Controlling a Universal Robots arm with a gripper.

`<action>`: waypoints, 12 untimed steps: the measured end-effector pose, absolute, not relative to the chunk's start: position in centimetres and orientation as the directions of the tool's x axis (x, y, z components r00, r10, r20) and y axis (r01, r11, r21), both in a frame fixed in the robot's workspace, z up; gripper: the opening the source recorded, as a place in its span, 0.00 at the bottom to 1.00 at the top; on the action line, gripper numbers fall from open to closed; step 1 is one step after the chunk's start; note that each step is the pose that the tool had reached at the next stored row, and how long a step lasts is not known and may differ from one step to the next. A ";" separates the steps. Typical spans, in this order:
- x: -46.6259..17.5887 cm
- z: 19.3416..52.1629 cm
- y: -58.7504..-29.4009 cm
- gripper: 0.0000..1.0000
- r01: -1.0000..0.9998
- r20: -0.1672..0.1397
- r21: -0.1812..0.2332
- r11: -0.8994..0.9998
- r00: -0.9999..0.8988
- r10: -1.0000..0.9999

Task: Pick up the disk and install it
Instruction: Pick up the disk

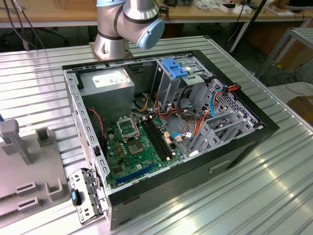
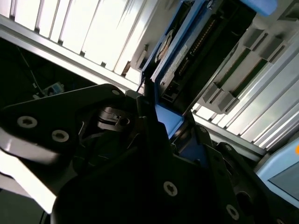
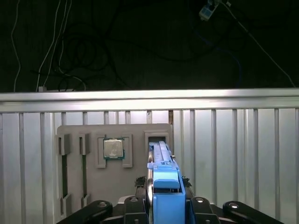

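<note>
The disk (image 3: 161, 163) stands edge-on, its light-blue carrier rail facing the first wrist view. It is at the grey holder plate (image 3: 138, 182). My gripper (image 3: 166, 207) is shut on the disk, with a dark finger (image 3: 132, 205) pressed against each side of the blue carrier. In the second wrist view the disk (image 2: 184, 56) shows its dark face and blue rails beyond the black gripper (image 2: 161, 112) body. Whether the disk is lifted free of the slot I cannot tell.
The open computer case (image 1: 234, 161) lies on the slatted metal table (image 1: 274, 196), with a metal drive cage topped by a blue bracket (image 1: 174, 67), a grey power-supply box (image 1: 107, 81) and a green motherboard (image 1: 132, 147). The holder plate also carries a processor chip (image 3: 113, 148).
</note>
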State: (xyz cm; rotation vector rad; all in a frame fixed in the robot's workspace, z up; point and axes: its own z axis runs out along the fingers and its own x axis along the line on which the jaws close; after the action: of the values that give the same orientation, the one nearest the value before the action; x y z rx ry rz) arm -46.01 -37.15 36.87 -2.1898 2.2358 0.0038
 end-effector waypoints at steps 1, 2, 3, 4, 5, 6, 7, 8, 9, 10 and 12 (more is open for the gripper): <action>-46.0 37.4 -37.1 0.37 -1.000 -0.010 -0.007 0.021 -0.021 -1.000; -46.0 37.8 -37.1 0.37 -1.000 -0.010 -0.007 0.021 -0.021 -1.000; -46.0 38.1 -37.1 0.37 -1.000 -0.010 -0.007 0.021 -0.021 -1.000; -46.0 38.9 -37.1 0.37 -1.000 -0.010 -0.007 0.021 -0.021 -1.000; -46.0 39.5 -37.1 0.37 -1.000 -0.010 -0.007 0.021 -0.021 -1.000; -46.0 40.1 -37.1 0.37 -1.000 -0.010 -0.007 0.021 -0.021 -1.000; -46.0 40.8 -37.1 0.37 -1.000 -0.010 -0.007 0.021 -0.021 -1.000; -46.0 41.2 -37.1 0.37 -1.000 -0.010 -0.007 0.021 -0.021 -1.000; -46.0 42.0 -37.1 0.37 -1.000 -0.010 -0.007 0.021 -0.021 -1.000; -46.0 42.4 -37.1 0.37 -1.000 -0.010 -0.007 0.021 -0.021 -1.000; -46.0 43.8 -37.1 0.37 -1.000 -0.010 -0.007 0.021 -0.021 -1.000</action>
State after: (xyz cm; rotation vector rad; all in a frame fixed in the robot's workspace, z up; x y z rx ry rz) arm -46.01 -37.15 43.75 -2.1900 2.2359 0.0039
